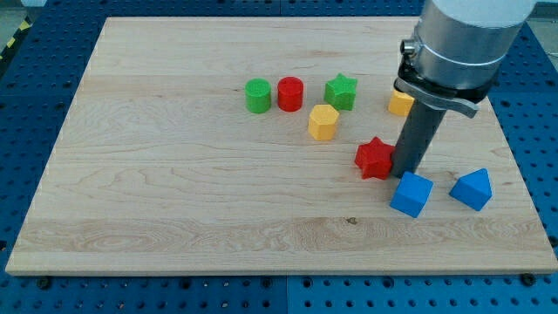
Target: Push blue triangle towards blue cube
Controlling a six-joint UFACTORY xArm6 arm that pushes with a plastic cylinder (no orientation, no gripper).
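Observation:
The blue triangle (pixel 472 188) lies near the board's right edge, at the view's lower right. The blue cube (pixel 411 194) sits just to its left, a short gap between them. My tip (pixel 406 172) is on the board just above the blue cube's top edge and right beside the red star (pixel 375 158), which lies to its left. The tip is left of the blue triangle and apart from it. The arm's grey body (pixel 466 39) hangs over the board's upper right.
A green cylinder (pixel 257 96), a red cylinder (pixel 290 93), a green star (pixel 341 92) and a yellow hexagon (pixel 323 121) stand in the upper middle. A yellow block (pixel 400 103) is partly hidden behind the rod. The wooden board (pixel 174 192) lies on a blue perforated table.

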